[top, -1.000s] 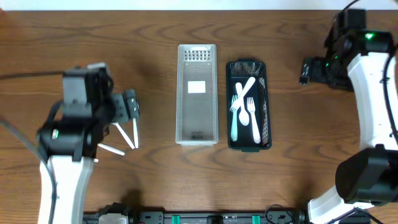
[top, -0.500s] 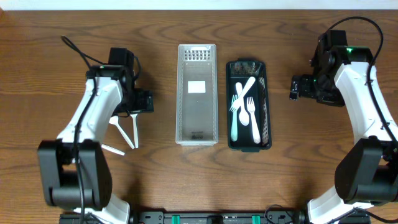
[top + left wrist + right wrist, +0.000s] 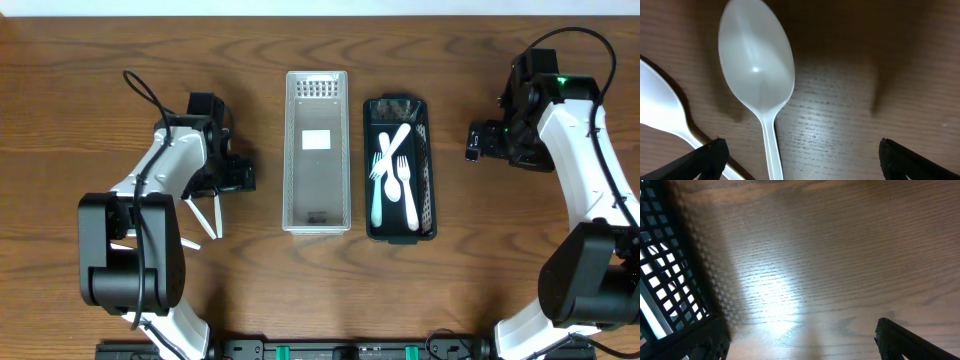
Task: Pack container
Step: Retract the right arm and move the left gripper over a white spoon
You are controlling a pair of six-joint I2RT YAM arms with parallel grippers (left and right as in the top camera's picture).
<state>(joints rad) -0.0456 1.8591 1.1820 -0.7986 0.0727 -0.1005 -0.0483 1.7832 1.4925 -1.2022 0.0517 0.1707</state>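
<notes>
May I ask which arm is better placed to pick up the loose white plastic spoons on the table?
Left: the left gripper hovers open right above a white plastic spoon, while the right gripper sits beyond the black mesh basket.

White plastic spoon (image 3: 757, 75) lying on wooden table (image 3: 865, 75); second white utensil (image 3: 660, 110) just beside; left gripper (image 3: 800, 157) fingers spread wide.

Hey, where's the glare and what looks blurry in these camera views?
Left wrist: the white spoon is soft, with a small highlight on its bowl and sheen on the table. Right wrist: bright glare on the table, black basket blurred at the edge. Overhead: sharp, evenly lit.
</notes>
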